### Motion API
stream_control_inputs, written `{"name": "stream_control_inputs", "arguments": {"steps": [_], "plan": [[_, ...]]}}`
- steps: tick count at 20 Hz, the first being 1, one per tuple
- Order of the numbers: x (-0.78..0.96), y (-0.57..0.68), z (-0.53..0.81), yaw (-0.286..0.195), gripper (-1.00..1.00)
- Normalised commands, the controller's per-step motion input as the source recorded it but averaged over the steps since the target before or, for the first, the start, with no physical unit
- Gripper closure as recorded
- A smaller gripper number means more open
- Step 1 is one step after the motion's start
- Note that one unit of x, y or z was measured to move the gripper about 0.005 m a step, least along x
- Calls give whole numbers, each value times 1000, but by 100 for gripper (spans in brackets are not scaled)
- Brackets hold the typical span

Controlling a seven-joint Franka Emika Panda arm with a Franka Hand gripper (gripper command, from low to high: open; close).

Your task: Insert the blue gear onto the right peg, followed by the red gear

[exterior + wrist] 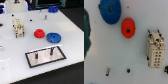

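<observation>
Blue plastic, wide flat toothed disc with flat face and centre hole: the blue gear (54,37), lying flat on the white worktop (70,25), just to the exterior view's right of the red gear (38,34), a smaller red toothed disc with its own centre hole. The two sit close, apparently not touching. In the wrist view both show from above, the blue gear (110,11) beside the red gear (128,28).

Grey rectangular plate with black border (46,56), nearer the camera than the gears. Two thin dark pins stand on it; the right peg (51,50) is bare, so neither gear is mounted yet.

Cream-coloured blocky fixture (18,28), to the exterior view's left of the gears.

Handling, judged: the blue gear looks light, rigid and smooth, likely to slide if nudged sideways. The toothed outer rim seems the best hold, keeping the bore clear.

End effector: only a dark green finger visible, at the wrist view's left edge; spread or pressed together cannot be told.
</observation>
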Motion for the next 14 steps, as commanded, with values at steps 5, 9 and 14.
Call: {"name": "stream_control_inputs", "arguments": {"steps": [5, 9, 14], "plan": [[-207, 582, -289, 0, -100], [-175, 453, -398, 0, -100], [-129, 296, -496, 0, -100]]}}
